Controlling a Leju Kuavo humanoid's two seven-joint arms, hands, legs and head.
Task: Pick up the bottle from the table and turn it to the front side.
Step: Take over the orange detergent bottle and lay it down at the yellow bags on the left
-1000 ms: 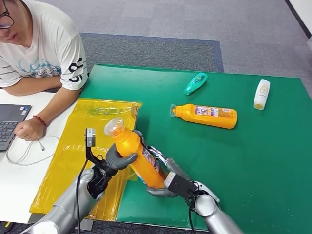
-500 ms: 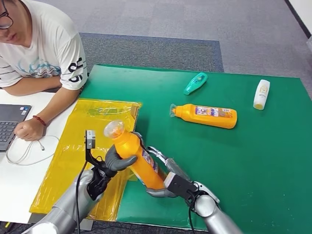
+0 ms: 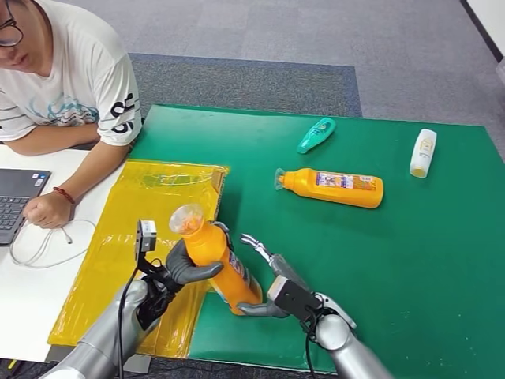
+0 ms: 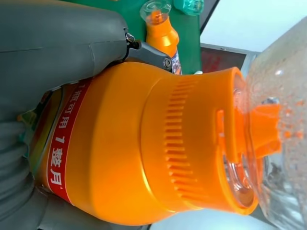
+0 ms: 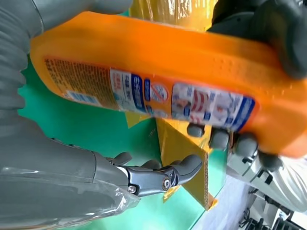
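At the far left a person in a white printed T-shirt point(image 3: 65, 75) leans over a dark laptop point(image 3: 18, 201) on a white desk. Next comes the yellow plastic sheet point(image 3: 119, 237) on the green tabletop point(image 3: 417, 260). The left hand point(image 3: 178, 264) wraps its fingers point(image 5: 220, 139) around the orange plastic bottle with a clear cap point(image 3: 211, 253), held tilted above the tabletop's near edge, cap up and to the left. The right hand point(image 3: 271, 288) sits just beside the bottle's base, fingers spread wide, thumb under the base. Farther right lie a second orange bottle point(image 3: 334, 188), a teal bottle point(image 3: 316, 134) and a small white bottle point(image 3: 423, 152).
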